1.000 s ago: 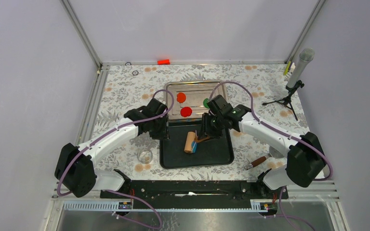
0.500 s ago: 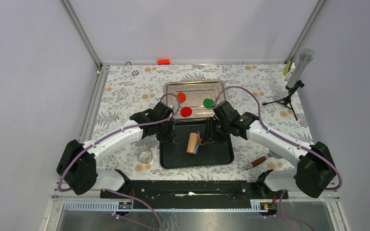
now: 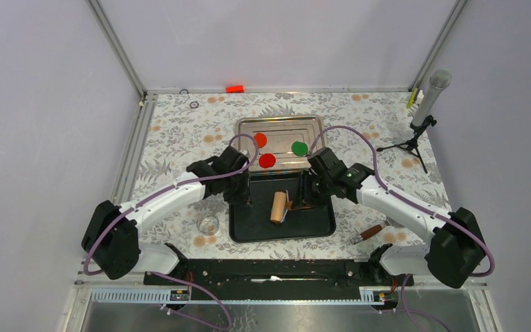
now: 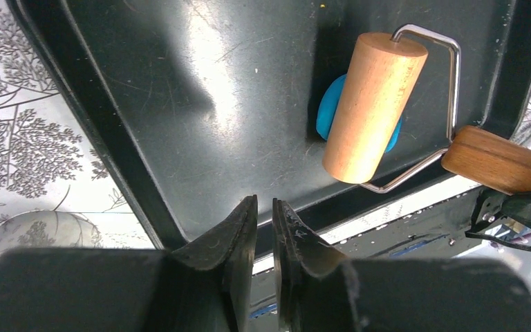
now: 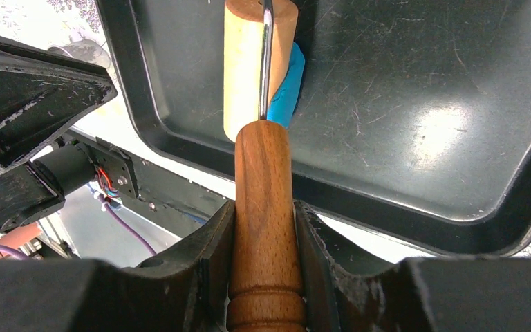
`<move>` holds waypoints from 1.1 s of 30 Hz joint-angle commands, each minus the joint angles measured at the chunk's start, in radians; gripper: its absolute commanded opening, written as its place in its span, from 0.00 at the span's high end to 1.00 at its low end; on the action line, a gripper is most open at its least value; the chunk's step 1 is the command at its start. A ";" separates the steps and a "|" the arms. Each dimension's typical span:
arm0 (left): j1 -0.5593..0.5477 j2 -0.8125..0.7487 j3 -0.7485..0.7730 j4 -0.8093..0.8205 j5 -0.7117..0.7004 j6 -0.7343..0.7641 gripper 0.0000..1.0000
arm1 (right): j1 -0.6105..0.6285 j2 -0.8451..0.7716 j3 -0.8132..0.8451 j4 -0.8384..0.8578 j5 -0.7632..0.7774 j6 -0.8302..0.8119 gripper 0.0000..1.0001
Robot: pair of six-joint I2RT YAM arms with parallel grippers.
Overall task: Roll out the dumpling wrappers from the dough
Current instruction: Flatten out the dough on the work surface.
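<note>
My right tool (image 5: pixel 263 207) was clamped on the roller's wooden handle (image 5: pixel 263 166), the barrel (image 4: pixel 373 107) lay over the blue dough (image 4: pixel 328 111) in the black tray (image 4: pixel 180 104), my left tool (image 4: pixel 264 207) stood a slit apart, empty, above its rim.

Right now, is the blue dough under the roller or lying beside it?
Under it. The wooden roller lies across the blue dough in the black tray; blue shows past both its sides.

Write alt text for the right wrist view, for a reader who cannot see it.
The right tool grips a dark wooden handle, its pale roller lying over blue dough in a scratched black tray.
</note>
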 commanded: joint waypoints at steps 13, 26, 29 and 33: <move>0.000 -0.027 0.042 -0.044 -0.095 0.043 0.80 | -0.147 0.029 -0.144 -0.206 -0.083 -0.050 1.00; 0.001 0.002 0.061 -0.048 -0.111 0.058 0.81 | -0.165 -0.036 -0.101 -0.281 -0.102 0.082 1.00; 0.001 0.009 0.064 -0.048 -0.109 0.064 0.81 | -0.165 -0.015 -0.084 -0.284 -0.112 0.096 1.00; 0.002 0.014 0.069 -0.049 -0.108 0.067 0.81 | -0.165 0.012 -0.094 -0.262 -0.108 0.095 1.00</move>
